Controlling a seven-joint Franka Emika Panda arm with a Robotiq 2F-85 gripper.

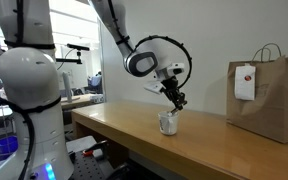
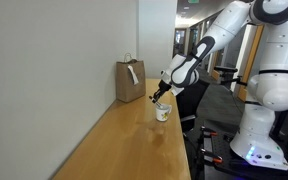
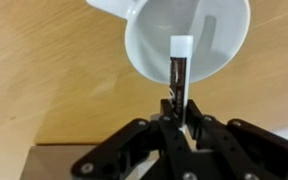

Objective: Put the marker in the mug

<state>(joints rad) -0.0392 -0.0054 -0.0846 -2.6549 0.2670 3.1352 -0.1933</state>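
Right now I have the marker [image 3: 177,75] clamped in the gripper [image 3: 177,120]. The wrist view shows the jaws closed on its dark lower barrel, with the white-capped end pointing away from the camera. That end lies over the open mouth of the mug [image 3: 149,50], a little off centre toward the rim nearest the claw. I cannot tell from this view whether it has dipped below the rim.

In both exterior views the claw [image 1: 174,98] hangs just above the mug [image 1: 168,123], which stands upright on the wooden table [image 1: 114,125]. The brown paper bag [image 1: 274,92] is well apart from it, farther along the same surface. The marker is thin but can be picked out in both of those views.

By my reading, the pick-up and the carry are done and the alignment is close. I judge that 2 things are left: lowering the marker a little deeper so it clears the rim, then opening the jaws to let it drop. The mug looks light and the marker sits close to its wall, so I would go down gently and avoid nudging the cup.
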